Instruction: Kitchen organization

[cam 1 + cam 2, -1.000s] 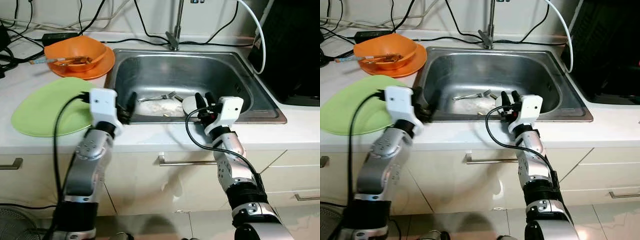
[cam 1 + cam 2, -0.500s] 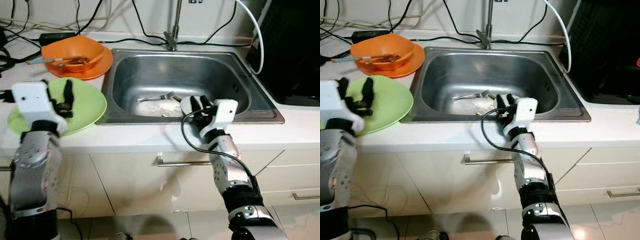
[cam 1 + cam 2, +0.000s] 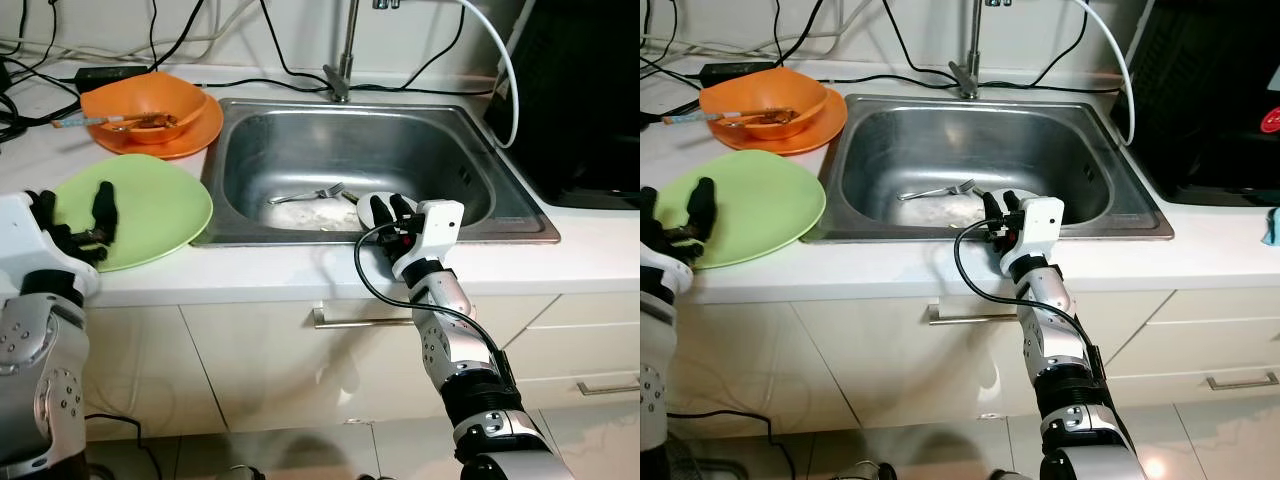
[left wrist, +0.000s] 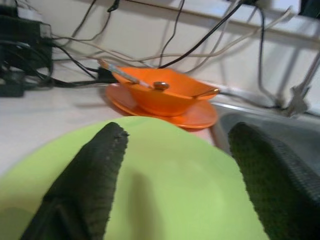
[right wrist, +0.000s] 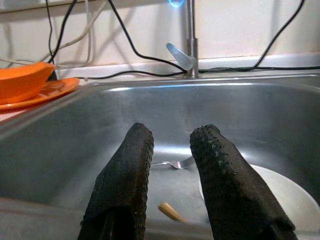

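The left gripper (image 3: 72, 215) hovers over the near edge of the green plate (image 3: 150, 205), with its two black fingers spread wide and nothing between them; I judge that it is lined up there to take the plate by its rim. The plate lies flat on the counter (image 3: 300, 275), just beside the left wall of the sink (image 3: 345, 150), and behind it stands an orange bowl (image 3: 150, 100) on an orange plate (image 3: 190, 135), with some utensil resting in the bowl. The right gripper (image 3: 392, 212) rests at the front rim of the sink, its fingers only a narrow gap apart and holding nothing. It points level toward a white dish (image 5: 280, 197) on the sink bottom, with a fork (image 3: 310, 193) lying beside it, probably waiting to be washed or removed. No brand or writing can be read; the small red mark on the black appliance (image 3: 1220, 100) is too small to tell
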Motion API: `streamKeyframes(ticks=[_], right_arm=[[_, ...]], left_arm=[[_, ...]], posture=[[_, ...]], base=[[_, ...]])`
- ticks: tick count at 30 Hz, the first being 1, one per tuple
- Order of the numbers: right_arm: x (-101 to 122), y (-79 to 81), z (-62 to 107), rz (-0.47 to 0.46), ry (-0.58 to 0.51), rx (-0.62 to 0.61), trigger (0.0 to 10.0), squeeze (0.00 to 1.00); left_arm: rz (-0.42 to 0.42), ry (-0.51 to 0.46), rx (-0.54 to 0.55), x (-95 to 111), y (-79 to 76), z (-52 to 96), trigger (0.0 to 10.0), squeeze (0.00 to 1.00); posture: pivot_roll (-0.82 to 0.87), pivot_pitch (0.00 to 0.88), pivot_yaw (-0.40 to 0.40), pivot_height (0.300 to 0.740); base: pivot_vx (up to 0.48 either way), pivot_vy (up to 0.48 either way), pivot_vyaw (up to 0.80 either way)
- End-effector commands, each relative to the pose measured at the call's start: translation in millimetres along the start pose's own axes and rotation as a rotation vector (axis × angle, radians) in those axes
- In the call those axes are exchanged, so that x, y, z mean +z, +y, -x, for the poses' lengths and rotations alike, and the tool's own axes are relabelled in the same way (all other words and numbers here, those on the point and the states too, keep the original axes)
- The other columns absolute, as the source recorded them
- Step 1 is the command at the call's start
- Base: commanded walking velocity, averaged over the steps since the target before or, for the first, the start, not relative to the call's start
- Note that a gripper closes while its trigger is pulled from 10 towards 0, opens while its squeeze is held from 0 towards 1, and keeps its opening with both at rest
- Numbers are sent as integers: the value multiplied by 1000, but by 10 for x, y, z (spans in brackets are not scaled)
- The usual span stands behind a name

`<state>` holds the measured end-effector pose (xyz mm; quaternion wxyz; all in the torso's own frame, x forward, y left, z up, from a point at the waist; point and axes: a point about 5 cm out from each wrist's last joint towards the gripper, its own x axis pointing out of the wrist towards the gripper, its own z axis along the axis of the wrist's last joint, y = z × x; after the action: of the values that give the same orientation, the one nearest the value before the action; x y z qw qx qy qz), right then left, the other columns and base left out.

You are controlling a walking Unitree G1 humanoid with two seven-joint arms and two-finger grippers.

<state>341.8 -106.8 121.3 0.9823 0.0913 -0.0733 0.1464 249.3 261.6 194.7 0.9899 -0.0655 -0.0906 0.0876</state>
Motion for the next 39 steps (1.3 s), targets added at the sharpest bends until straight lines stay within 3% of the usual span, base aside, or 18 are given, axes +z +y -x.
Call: streamKeyframes(ticks=[1,8,9,14,15,16,26,39], right_arm=[[-58,-56,28,-1,37,-18,10000,0],[-72,-66,31,-2,43,-22,10000,0],[-71,-73,28,-2,44,-25,10000,0],[-64,-93,24,-2,43,-32,10000,0],[-58,-105,22,-1,42,-37,10000,0],[-54,-113,23,-1,41,-40,10000,0],[-61,-156,53,-3,39,-58,10000,0],[98,-270,27,21,-29,-91,10000,0]], left_arm=[[2,-8,7,43,32,40,10000,1000],[-35,-1,6,62,46,45,10000,1000],[-76,-2,12,65,26,30,10000,0],[-150,-24,14,76,-81,-34,10000,0],[-216,-31,-1,85,-142,-67,10000,0],[-226,-31,-23,76,-201,-83,10000,0],[-226,-62,-97,31,-556,-150,10000,0],[-224,-45,-112,-113,-571,-108,10000,0]], posture=[[74,62,-35,740],[76,65,-36,740],[76,71,-35,740],[73,71,-34,740],[66,71,-31,740],[66,71,-31,740],[49,72,-18,740],[42,75,-16,740]], base=[[0,0,0],[0,0,0],[0,0,0],[0,0,0],[0,0,0],[0,0,0],[0,0,0],[0,0,0]])
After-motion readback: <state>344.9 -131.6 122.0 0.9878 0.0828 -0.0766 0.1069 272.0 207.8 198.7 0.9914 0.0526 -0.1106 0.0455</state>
